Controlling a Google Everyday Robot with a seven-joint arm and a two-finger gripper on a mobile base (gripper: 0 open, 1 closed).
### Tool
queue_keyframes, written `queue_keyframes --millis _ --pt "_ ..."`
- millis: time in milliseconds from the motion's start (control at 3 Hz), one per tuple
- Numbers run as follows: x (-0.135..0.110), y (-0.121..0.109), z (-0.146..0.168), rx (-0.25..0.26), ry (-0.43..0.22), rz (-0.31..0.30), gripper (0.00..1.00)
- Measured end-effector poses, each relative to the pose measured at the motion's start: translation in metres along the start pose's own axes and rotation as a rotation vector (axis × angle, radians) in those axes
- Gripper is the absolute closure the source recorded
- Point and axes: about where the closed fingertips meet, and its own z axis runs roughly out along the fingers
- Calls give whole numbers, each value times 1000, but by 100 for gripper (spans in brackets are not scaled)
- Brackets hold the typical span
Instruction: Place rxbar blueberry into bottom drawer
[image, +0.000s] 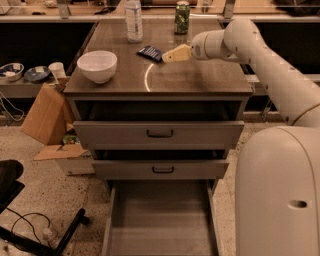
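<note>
- Rxbar blueberry (150, 52) is lying flat on the cabinet top (200, 82), right of the white bowl (97, 65) and a little further back. Nothing is on it or leaning on it, so there's room to come down on it from above.
- Gripper (173, 54) is further right of the bowl than the bar is, at about the same depth. It's low over the wood with its tip aimed at the bar's near end, just beside it. I can't make out contact.
- I honestly can't tell if the gripper is spread wide or pinched narrow from this angle. It isn't carrying anything, since the bar is sitting on the wood.
- My read is that the arm reaches in from the right so it stays away from the bowl, and away from the bottle (133, 20) and green can (182, 17) standing behind the bowl's row.
- Bottom drawer (160, 220) is down below the bowl's level, pulled out towards the camera with its plain grey floor showing. That gives a straight drop-in once I've got the bar.
- Both handled drawers (160, 134) sit between the bowl and that tray and stick out less, so I'd carry the bar out past their fronts before lowering.
- So the grab isn't done yet and the whole carry is ahead.
</note>
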Motion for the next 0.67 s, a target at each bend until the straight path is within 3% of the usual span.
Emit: queue_keyframes --millis 333,667 --pt "6 3 27 -26 -24 55 0" --pt "7 3 29 -26 -26 57 0"
